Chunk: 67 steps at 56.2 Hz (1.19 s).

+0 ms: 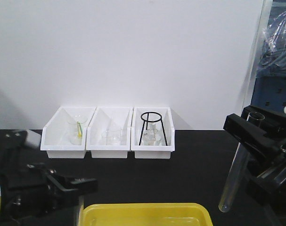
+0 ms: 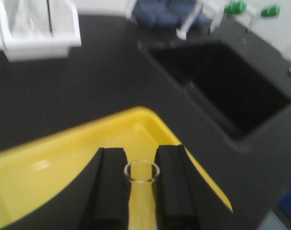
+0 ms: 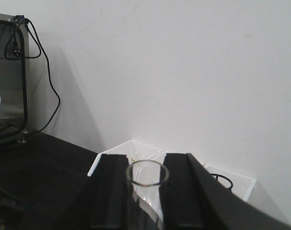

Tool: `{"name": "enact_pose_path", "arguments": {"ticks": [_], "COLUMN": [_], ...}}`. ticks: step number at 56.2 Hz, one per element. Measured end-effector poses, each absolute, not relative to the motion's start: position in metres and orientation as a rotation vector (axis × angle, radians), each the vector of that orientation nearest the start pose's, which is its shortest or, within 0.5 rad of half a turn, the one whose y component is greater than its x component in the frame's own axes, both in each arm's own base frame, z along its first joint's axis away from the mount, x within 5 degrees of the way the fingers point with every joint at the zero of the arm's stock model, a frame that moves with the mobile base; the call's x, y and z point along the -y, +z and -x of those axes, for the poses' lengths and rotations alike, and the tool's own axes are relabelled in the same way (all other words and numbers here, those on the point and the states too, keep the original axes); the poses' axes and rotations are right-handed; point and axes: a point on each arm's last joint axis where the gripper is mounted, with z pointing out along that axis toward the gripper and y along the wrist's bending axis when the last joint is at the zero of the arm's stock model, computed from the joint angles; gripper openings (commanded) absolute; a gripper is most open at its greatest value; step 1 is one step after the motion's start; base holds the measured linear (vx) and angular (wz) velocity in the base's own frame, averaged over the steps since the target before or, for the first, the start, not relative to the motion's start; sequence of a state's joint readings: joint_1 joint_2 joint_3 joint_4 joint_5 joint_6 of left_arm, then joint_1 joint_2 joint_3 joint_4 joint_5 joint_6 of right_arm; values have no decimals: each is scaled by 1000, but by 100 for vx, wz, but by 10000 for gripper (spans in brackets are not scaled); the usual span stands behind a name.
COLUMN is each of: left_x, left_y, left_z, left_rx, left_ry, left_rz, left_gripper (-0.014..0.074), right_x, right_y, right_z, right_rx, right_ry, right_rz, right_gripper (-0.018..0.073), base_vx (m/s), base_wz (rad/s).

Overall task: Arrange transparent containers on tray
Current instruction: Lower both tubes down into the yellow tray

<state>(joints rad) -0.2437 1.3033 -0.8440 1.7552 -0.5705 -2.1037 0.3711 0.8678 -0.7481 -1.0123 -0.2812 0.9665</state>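
Right of frame, front view: right end effector (image 1: 254, 123) clamped just below the rim of a test tube (image 1: 234, 174), which hangs near-upright beside the yellow tray (image 1: 147, 207). Left end effector (image 2: 141, 160) clamped on second tube (image 2: 143, 201) over the tray. Thin clear glass, judged light, rigid, slick and fragile. Grip lightly below the rim.

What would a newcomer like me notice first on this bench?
Probably the bright yellow tray at the front edge of the black table. Next, the clear test tube slanting down from the right gripper, and a second tube clamped in the left gripper over the tray. Three white bins line the back wall.
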Motion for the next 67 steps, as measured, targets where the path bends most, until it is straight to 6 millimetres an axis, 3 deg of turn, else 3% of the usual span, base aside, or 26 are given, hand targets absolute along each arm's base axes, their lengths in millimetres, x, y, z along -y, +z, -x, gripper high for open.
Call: {"name": "enact_pose_path", "arguments": {"ticks": [10, 22, 35, 47, 67], "left_x": [123, 127, 124, 121, 118], "left_y": [248, 209, 170, 153, 151], "left_z": [-282, -304, -320, -325, -327], "left_rx": [-2269, -2384, -2471, -2508, -2506], "left_ry": [-972, -960, -911, -856, -809], "left_rz": [-248, -182, 13, 98, 127], "left_gripper": [0, 0, 6, 107, 382], "right_x": [-87, -87, -87, -84, -83], "right_y": [388, 388, 387, 385, 384], "right_z": [-166, -166, -166, -168, -169], "right_rx": [-1391, -1391, -1398, -1424, -1444], "right_ry": [455, 456, 449, 422, 410], "right_rz": [478, 477, 472, 453, 434], "right_gripper": [-11, -11, -11, -11, -11], "base_vx": [0, 0, 0, 0, 0], "base_wz": [0, 0, 0, 0, 0]}}
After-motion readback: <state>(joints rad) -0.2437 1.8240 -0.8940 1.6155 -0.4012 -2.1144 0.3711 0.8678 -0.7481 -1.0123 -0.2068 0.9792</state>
